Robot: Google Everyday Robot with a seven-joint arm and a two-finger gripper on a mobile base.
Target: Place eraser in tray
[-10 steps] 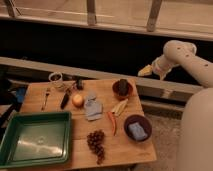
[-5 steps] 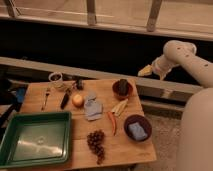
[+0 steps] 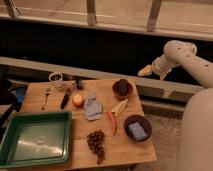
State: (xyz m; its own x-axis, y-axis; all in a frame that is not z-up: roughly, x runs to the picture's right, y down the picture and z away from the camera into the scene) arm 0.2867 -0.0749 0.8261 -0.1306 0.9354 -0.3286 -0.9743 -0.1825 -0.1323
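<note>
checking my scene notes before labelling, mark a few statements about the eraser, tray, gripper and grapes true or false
1. The eraser is in the tray. False: it lies on the table near the back edge, outside the tray.
2. The gripper hangs in the air past the table's back right corner, open and holding nothing. True.
3. The grapes lie in the tray. False: they are on the table, right of the tray.
4. The front right bowl holds something blue. True.
</note>
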